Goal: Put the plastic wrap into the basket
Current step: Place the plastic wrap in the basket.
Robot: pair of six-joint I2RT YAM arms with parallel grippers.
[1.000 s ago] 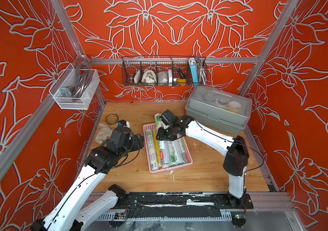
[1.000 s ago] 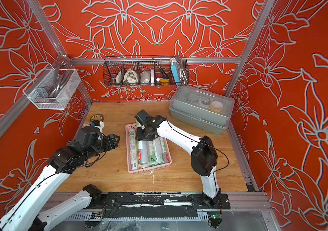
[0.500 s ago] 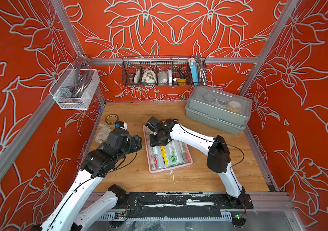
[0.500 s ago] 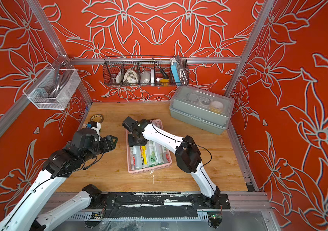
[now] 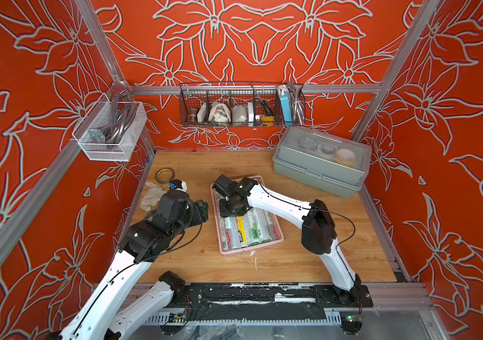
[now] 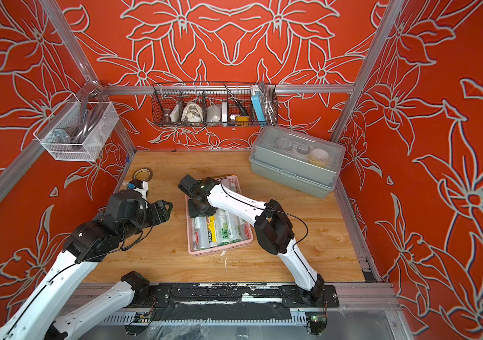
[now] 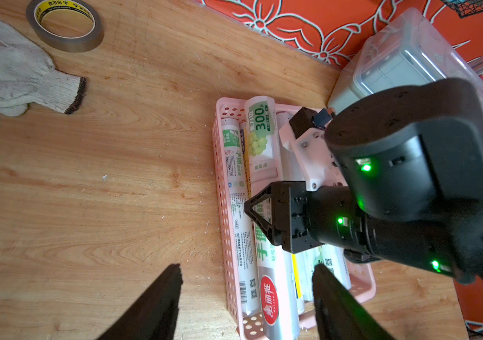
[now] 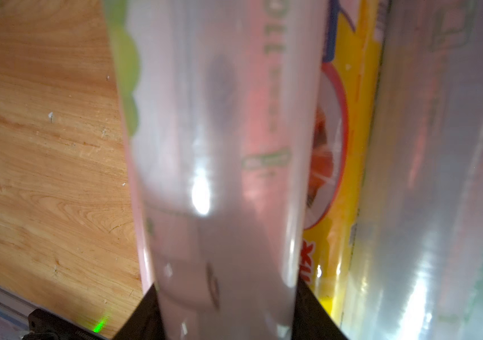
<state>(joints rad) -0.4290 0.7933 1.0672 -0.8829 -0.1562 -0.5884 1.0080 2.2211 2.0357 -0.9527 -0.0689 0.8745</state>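
**Right gripper clamped on a roll in the pink basket**

The basket (image 5: 250, 251) sits on the wooden worktop (image 5: 287, 265). The plastic wrap (image 5: 254, 234) lies lengthwise inside it, side by side: white-green rolls, one marked "300", with a yellow one among them.

The right gripper (image 5: 232, 210) points down into the basket's far half. Its jaws are closed around a white roll (image 7: 272, 282) with green lettering and a red logo. In the right wrist view this roll fills the gap between the two black fingers (image 8: 140, 323).

The roll runs along the basket's long side nearest the left arm, above the other rolls. Whether it rests on them or hangs just clear cannot be told.

The left gripper (image 5: 203, 207) hovers just outside that same long side, jaws apart with nothing between them.

Off the basket's far corner on the left arm's side lie a brown tape ring (image 5: 165, 175) and a white glove (image 5: 151, 195). Off the opposite far corner stands a grey lidded box (image 5: 322, 167).
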